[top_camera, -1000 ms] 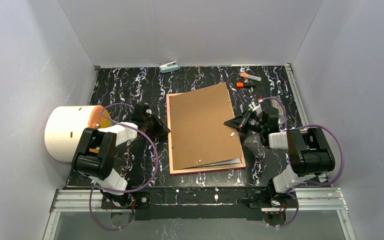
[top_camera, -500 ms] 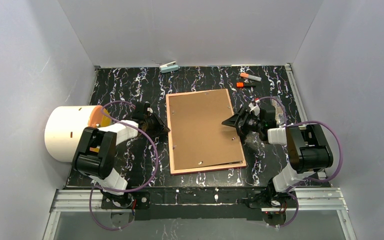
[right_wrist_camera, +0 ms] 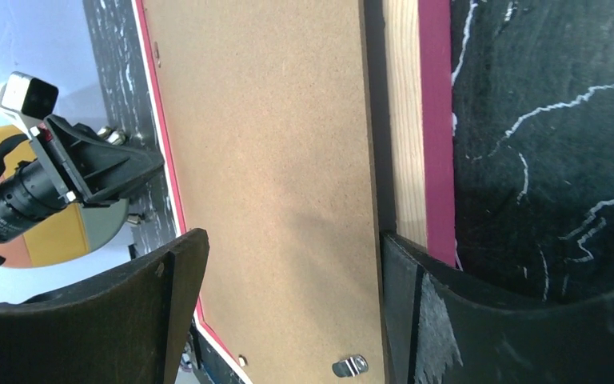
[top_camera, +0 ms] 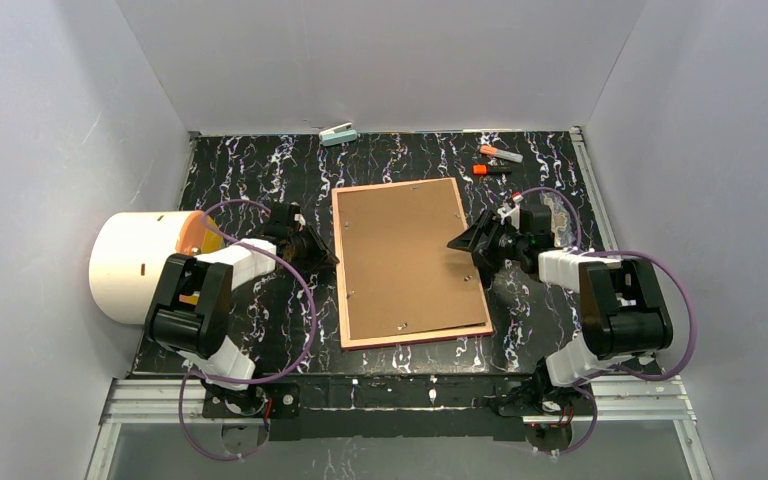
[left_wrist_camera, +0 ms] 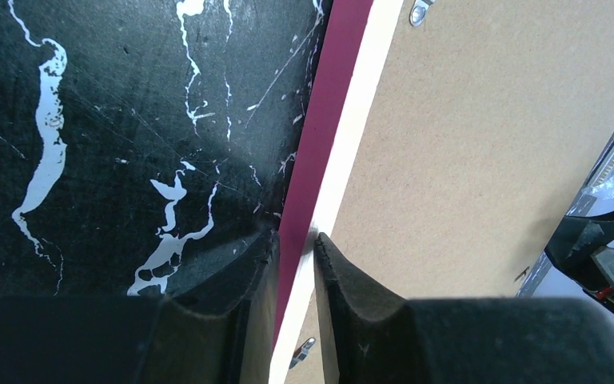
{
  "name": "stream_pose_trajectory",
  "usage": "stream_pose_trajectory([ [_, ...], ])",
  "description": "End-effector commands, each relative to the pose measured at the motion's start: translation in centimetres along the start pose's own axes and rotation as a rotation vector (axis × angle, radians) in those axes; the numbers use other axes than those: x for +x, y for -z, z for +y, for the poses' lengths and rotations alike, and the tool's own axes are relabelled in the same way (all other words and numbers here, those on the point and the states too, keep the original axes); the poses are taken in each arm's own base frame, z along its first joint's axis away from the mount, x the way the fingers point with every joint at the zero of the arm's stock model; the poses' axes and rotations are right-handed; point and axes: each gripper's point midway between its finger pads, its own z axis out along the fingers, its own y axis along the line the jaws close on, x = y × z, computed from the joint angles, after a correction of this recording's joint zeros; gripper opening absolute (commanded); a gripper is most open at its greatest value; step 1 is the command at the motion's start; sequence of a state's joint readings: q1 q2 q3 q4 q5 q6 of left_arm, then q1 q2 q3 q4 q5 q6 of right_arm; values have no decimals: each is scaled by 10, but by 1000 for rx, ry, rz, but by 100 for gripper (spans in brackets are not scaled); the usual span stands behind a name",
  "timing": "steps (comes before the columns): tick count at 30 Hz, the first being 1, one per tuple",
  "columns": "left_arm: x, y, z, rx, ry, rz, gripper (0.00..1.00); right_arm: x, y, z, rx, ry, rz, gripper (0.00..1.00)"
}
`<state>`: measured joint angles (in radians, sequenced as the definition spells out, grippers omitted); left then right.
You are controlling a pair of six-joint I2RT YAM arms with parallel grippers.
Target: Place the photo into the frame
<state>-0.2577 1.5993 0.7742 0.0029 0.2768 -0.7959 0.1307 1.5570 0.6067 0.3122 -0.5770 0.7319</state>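
Two tools met the frame [left_wrist_camera: 324,112]: the left tool [left_wrist_camera: 294,242] pinched its left rail, the right tool [right_wrist_camera: 292,240] hung spread wide over the right rail. It lay face down on the bench [top_camera: 260,170], backing board [top_camera: 405,255] not yet fully seated inside, hiding any photo. Closing up seemed in hand; next, the clips [right_wrist_camera: 349,366] likely needed turning inward.

The top external camera looks down from high above and behind the arm bases, which sit at 6 o'clock, and takes in the whole table [top_camera: 260,170]. The left wrist camera sits very close at the 9 o'clock edge of the frame [left_wrist_camera: 309,160], facing 3 o'clock. The right wrist camera, close at the 3 o'clock edge, faces 9 o'clock. All three views share the backing board [right_wrist_camera: 272,160].
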Motion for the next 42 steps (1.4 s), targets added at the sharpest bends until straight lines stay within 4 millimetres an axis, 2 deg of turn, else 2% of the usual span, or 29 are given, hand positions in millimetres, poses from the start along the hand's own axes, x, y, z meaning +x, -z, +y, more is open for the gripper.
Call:
stream_pose_trajectory([
  [1,-1,4,-4,0,-25,7,22,-18,10,0,78,45,-61,84],
  [6,0,4,-3,3,-25,12,22,-19,14,5,88,42,-54,75],
  [15,2,4,-4,10,-26,19,23,-5,11,-6,114,-12,8,51],
  [18,1,4,-4,10,-25,19,23,-5,14,-6,132,-13,8,47],
  [21,0,4,-3,2,-26,13,23,-7,17,-5,144,1,1,49],
  [28,-4,8,-2,-20,-35,-4,24,-15,23,-2,184,21,-11,62],
  [37,-5,12,-2,-23,-42,-12,25,-25,36,-4,252,59,-61,63],
  [42,-5,13,-5,-15,-45,-6,26,-27,33,-16,298,58,-68,66],
])
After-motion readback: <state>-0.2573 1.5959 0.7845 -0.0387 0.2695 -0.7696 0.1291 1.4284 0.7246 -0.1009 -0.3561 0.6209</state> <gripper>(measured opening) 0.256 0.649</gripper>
